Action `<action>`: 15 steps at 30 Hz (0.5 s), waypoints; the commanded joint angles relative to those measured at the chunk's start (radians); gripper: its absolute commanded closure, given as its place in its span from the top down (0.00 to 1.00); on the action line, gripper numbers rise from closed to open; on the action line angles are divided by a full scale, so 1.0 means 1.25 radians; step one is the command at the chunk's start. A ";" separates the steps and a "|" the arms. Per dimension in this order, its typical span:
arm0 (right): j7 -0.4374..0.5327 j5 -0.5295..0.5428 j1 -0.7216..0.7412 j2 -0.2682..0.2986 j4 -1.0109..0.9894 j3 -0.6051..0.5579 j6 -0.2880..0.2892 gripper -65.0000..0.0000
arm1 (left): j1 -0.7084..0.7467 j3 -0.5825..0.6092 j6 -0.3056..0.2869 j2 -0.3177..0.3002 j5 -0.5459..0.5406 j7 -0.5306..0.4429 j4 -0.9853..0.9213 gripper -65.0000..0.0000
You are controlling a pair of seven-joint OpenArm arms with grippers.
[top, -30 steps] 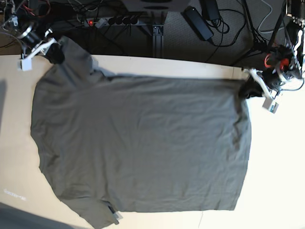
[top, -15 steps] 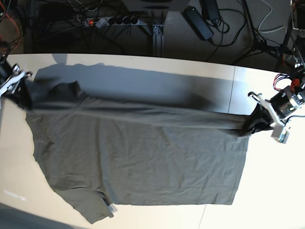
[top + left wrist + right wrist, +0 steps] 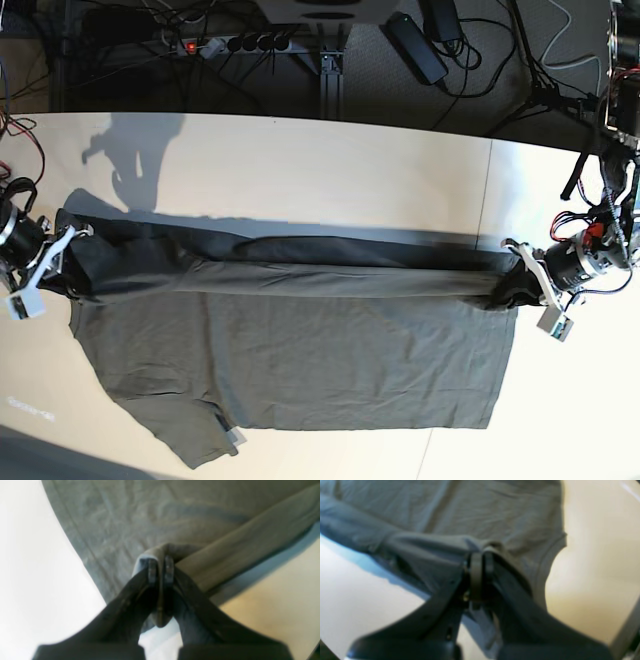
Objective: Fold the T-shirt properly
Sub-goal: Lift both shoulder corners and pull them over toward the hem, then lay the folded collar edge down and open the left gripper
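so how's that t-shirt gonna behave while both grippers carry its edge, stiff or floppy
Probably floppy: the T-shirt hangs as a band between the left gripper and right gripper, the rest lying on the table. Likely light, since small pinches lift it. It bunches at the jaws, so it may crease.

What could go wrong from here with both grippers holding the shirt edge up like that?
The T-shirt is stretched taut between the left gripper and right gripper; each pinches only a small bunch of fabric, so a corner might slip out. The sleeve end lies wrinkled near the table edge and could fold crooked.
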 commanded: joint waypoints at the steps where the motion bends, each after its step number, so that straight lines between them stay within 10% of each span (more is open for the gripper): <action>1: 0.018 -0.005 0.038 0.019 -0.006 -0.016 0.036 0.00 | -0.035 0.000 -0.010 -0.008 0.003 -0.027 -0.008 0.00; 10: 0.041 -0.104 0.217 -0.018 -0.136 -0.216 0.035 0.00 | -0.079 0.001 -0.010 0.019 0.076 -0.097 -0.069 0.00; 14: 0.106 -0.116 0.243 -0.061 -0.218 -0.219 0.035 0.02 | -0.079 0.001 -0.010 0.020 0.087 -0.099 -0.069 0.41; 15: 0.119 -0.116 0.250 -0.068 -0.233 -0.219 0.035 0.20 | -0.079 0.001 -0.010 0.020 0.089 -0.098 -0.069 0.50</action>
